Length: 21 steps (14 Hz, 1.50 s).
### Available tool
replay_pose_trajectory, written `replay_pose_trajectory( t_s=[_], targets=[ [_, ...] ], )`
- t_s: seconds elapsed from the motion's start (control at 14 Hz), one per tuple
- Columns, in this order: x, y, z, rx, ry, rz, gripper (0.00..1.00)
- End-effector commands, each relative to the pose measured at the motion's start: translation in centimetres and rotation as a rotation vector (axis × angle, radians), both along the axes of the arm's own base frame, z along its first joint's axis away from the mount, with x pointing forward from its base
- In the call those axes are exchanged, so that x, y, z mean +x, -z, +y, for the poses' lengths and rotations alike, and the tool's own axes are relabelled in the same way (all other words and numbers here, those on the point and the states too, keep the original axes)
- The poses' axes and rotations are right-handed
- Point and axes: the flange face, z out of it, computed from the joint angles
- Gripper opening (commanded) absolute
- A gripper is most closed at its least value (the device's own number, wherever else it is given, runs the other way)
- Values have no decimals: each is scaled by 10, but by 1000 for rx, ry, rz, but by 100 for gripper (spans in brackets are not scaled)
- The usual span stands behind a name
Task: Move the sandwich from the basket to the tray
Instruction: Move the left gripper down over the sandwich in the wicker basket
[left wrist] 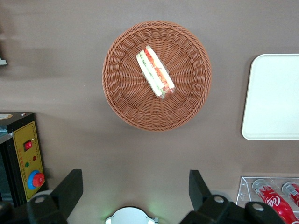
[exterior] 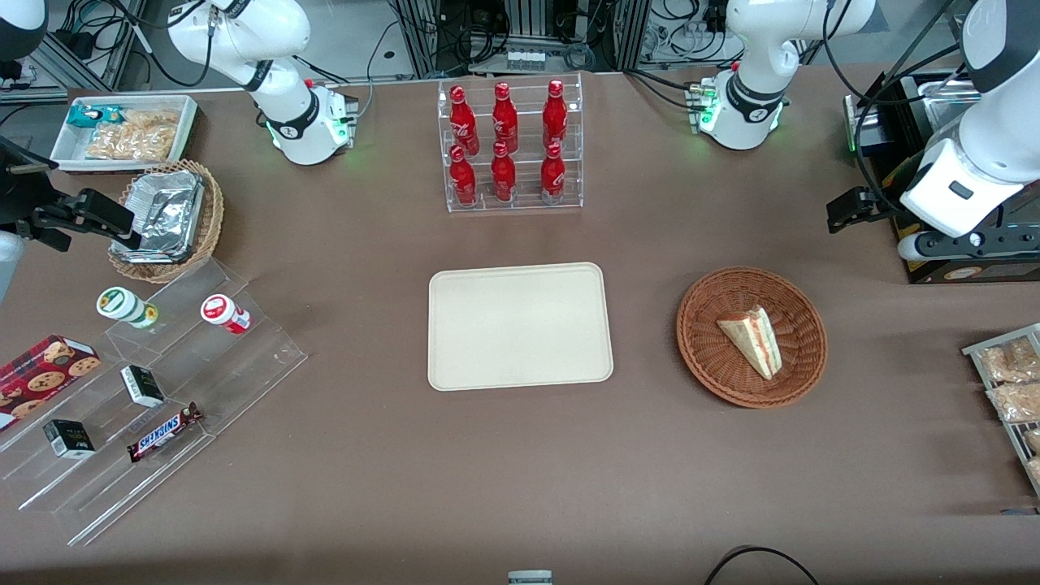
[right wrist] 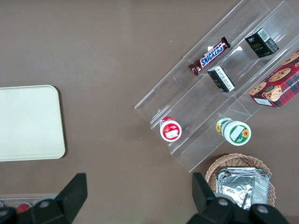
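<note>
"SNICKERS" on the chocolate bar [exterior: 165, 431]

One sandwich [exterior: 752, 340] sitting in one reddish-brown basket [exterior: 751, 284], one empty tray [exterior: 520, 327] lying beside that basket, six red bottles [exterior: 504, 143] standing in one clear rack [exterior: 511, 201] near the tray, one gripper [left wrist: 135, 189] hovering wide-fingered above the basket.

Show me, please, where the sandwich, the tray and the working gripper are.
sandwich [exterior: 751, 339], front view, bread face.
tray [exterior: 520, 325], front view, bare middle.
gripper [left wrist: 135, 191], left wrist view, between its open fingertips, high above the table.
</note>
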Motion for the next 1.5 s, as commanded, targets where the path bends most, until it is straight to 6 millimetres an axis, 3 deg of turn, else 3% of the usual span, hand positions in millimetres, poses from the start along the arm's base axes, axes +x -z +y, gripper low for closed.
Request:
replay_pose_trajectory(
  t_s=[0.0,0.36,0.64,1.0,1.21,1.43],
  targets=[
    [1,5,-1,-8,25,16,100],
    [12,61,-2,0,23,74,100],
    [11,122,-1,-1,20,37,100],
    [2,184,-4,-4,6,-46,100],
    [-9,214,-3,0,-76,-93,100],
    [-7,229,-22,11,-252,-118,100]
  ],
)
